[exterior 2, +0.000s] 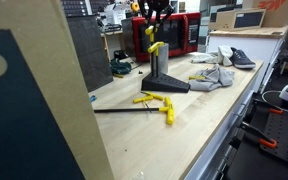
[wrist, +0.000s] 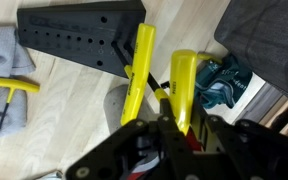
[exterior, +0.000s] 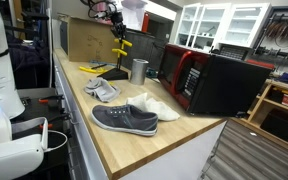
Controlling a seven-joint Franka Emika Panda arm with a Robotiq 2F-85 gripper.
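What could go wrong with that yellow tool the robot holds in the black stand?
The yellow-handled tool stands with its shaft in the black stand, its handle in the gripper. If the grip slips, it could lean over in the stand. Pushed crooked, it might bump the other yellow tool on the stand or tip the stand. A wide swing could knock over the metal cup nearby.

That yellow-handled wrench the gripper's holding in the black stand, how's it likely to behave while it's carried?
Probably stiff: the yellow-handled wrench looks like hard plastic on a metal shaft. Likely light, being so slim. Its smooth handle may slip or swivel in the gripper, which pinches only one end.
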